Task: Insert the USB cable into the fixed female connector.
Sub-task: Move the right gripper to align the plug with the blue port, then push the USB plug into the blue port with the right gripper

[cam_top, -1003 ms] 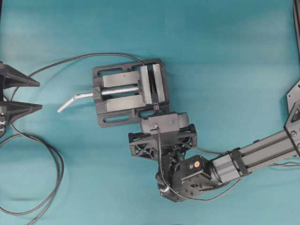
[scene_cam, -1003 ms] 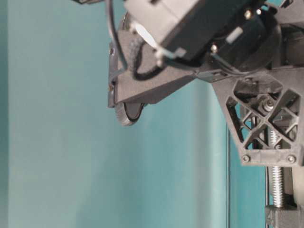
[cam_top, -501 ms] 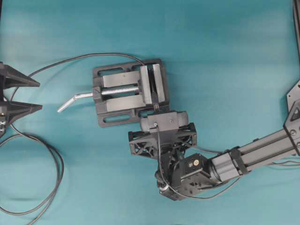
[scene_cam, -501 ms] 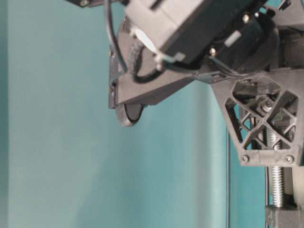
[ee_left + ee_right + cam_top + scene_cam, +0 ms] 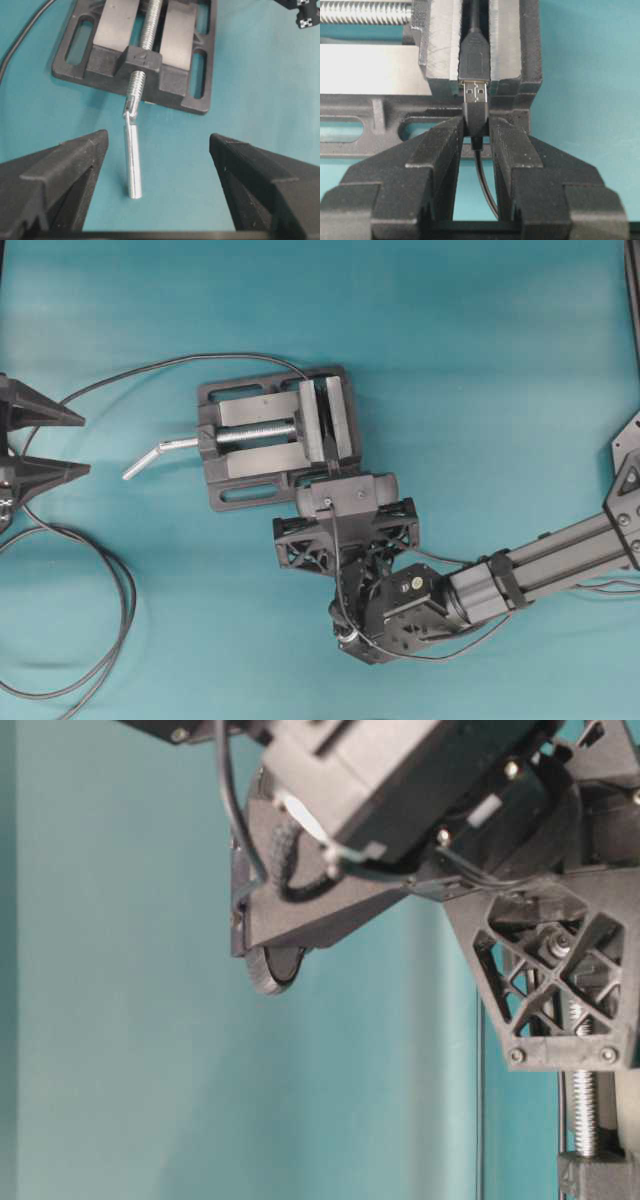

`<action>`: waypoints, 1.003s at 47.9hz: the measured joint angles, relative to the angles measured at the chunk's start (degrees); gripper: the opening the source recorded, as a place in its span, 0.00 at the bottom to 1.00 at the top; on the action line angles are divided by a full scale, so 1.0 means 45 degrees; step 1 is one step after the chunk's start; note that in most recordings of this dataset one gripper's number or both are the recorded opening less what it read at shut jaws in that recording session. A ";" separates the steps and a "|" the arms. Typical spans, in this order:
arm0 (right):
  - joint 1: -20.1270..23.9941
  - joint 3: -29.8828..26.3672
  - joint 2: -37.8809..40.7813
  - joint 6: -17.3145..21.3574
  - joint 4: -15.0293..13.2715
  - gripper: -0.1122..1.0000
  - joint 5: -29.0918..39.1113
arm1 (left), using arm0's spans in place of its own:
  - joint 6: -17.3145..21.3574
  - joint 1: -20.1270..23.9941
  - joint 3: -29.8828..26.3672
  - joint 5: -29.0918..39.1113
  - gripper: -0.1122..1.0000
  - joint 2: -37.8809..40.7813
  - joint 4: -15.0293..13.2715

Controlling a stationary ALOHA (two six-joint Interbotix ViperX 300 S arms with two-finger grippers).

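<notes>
Fingers (image 5: 440, 150) of the right gripper (image 5: 476, 145) pinch the USB cable (image 5: 477, 117) plug, its metal tip just ahead at the fixed female connector (image 5: 474, 57) clamped in the vise (image 5: 530, 60); push straight, keeping plug level, while left gripper (image 5: 157, 165) gapes wide.

One vise (image 5: 275, 430), two cables (image 5: 476, 120) (image 5: 110, 580), one socket (image 5: 472, 57), two grippers (image 5: 475, 145) (image 5: 155, 160).

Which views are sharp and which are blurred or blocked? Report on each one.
Right wrist: sharp on the USB cable plug in the right claw. Left wrist: vise handle crisp, the left claw fingers soft-edged. Table-level: blocked by close, blurred arm parts. Overhead: even light, soft shadows.
</notes>
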 measured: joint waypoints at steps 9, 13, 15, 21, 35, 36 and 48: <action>-0.0059 0.0000 0.0000 0.0000 0.0000 0.30 0.0000 | -0.0039 0.0020 0.0020 0.0000 0.96 0.0000 0.0000; -0.0078 0.0000 0.0000 -0.0039 0.0000 0.30 0.0020 | -0.0039 0.0000 0.0059 0.0000 0.96 0.0020 0.0000; -0.0078 0.0000 0.0020 -0.0059 0.0020 0.30 0.0020 | -0.0098 0.0000 0.0059 0.0000 0.96 0.0000 0.0000; -0.0117 0.0000 0.0000 -0.0176 0.0020 0.30 0.0020 | -0.0156 0.0000 0.0078 0.0000 0.96 0.0020 0.0000; -0.0195 0.0000 0.0000 -0.0410 0.0000 0.30 0.0020 | -0.0176 -0.0020 0.0098 0.0000 0.96 0.0000 0.0000; -0.0195 0.0000 0.0000 -0.0410 0.0000 0.30 0.0020 | -0.0176 -0.0020 0.0098 0.0000 0.96 0.0020 0.0000; -0.0215 0.0000 -0.0059 -0.0547 0.0000 0.30 0.0020 | -0.0176 -0.0039 0.0098 0.0000 0.96 0.0000 0.0000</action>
